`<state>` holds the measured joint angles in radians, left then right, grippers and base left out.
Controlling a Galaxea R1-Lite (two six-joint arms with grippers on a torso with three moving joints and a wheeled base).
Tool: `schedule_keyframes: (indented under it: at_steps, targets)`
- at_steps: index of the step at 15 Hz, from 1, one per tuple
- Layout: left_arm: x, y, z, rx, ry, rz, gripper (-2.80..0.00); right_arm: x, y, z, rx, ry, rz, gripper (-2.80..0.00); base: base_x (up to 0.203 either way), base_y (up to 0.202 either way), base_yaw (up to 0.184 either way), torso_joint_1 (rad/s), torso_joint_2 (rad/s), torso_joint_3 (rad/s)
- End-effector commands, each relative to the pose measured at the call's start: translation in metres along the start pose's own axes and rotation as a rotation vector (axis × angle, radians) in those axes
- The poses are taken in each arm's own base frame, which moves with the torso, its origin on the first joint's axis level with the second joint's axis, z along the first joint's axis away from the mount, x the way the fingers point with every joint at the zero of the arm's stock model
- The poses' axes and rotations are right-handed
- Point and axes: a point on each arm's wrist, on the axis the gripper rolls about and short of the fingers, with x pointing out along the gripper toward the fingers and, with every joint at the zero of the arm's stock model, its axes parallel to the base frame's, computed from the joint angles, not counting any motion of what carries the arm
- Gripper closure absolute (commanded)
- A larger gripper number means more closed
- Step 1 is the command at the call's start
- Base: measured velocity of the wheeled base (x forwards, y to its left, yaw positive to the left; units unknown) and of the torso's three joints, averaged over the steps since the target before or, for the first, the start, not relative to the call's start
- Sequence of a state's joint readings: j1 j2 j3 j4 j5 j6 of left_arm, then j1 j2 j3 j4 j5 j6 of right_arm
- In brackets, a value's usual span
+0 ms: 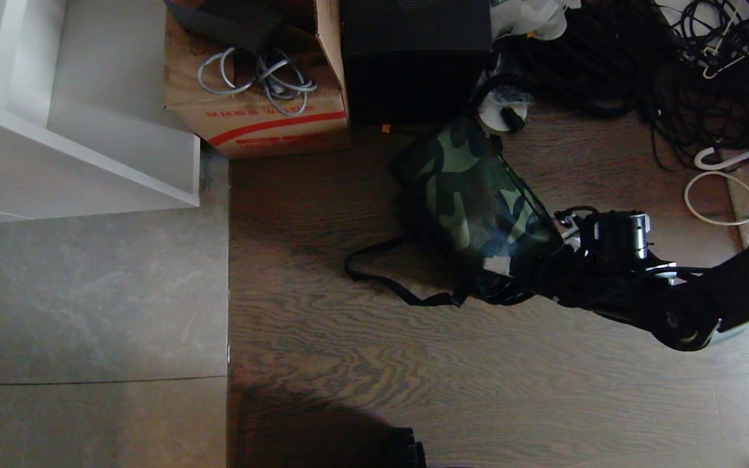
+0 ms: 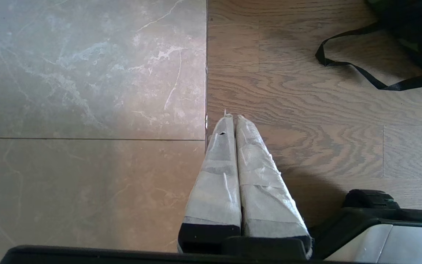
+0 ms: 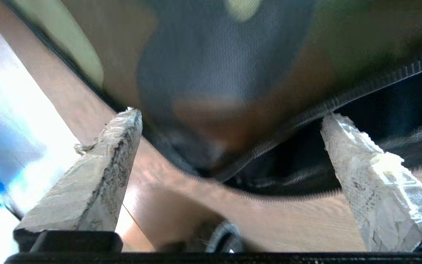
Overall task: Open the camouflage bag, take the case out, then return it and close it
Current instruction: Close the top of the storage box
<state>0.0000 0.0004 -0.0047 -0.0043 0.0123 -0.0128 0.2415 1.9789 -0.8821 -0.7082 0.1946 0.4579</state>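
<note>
We had the right gripper [image 1: 511, 276] spread wide and empty at the camouflage bag [image 1: 472, 195]'s 5 o'clock corner by the zipper [image 3: 306, 110], so it could've easily just snagged loose fabric instead.

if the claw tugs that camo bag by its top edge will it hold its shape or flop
The camouflage bag is soft fabric, and its unzipped edge already curves slackly between the open right claw, so it would probably flop. The loose shoulder strap on the wooden floor would likely trail behind. It looks unlikely to roll.
</note>
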Motion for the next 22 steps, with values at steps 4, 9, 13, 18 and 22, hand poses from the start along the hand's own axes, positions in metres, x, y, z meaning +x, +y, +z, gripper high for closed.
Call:
schedule_keyframes:
  at_steps: [4,9,13,18,22]
  targets:
    - [0.000,0.000,0.000,-0.001,-0.001,0.001,0.00,0.003,0.006,0.012,0.040,-0.087,0.042,-2.80,0.000,0.000,0.000,0.000,0.00,0.000]
    - [0.000,0.000,0.000,-0.001,-0.001,0.001,0.00,-0.002,0.007,0.015,0.044,-0.098,0.045,-2.80,0.000,0.000,0.000,0.000,0.00,0.000]
    - [0.000,0.000,0.000,-0.001,-0.001,0.001,0.00,-0.006,0.007,0.013,0.038,-0.092,0.041,0.00,0.000,0.000,0.000,0.000,0.00,0.000]
    - [0.000,0.000,0.000,-0.001,-0.001,0.001,0.00,-0.008,0.007,0.014,0.037,-0.099,0.042,0.00,0.000,0.000,0.000,0.000,0.00,0.000]
    - [0.000,0.000,0.000,-0.001,-0.001,0.001,0.00,-0.014,0.004,0.009,0.020,-0.086,0.031,0.00,0.000,0.000,0.000,0.000,0.00,0.000]
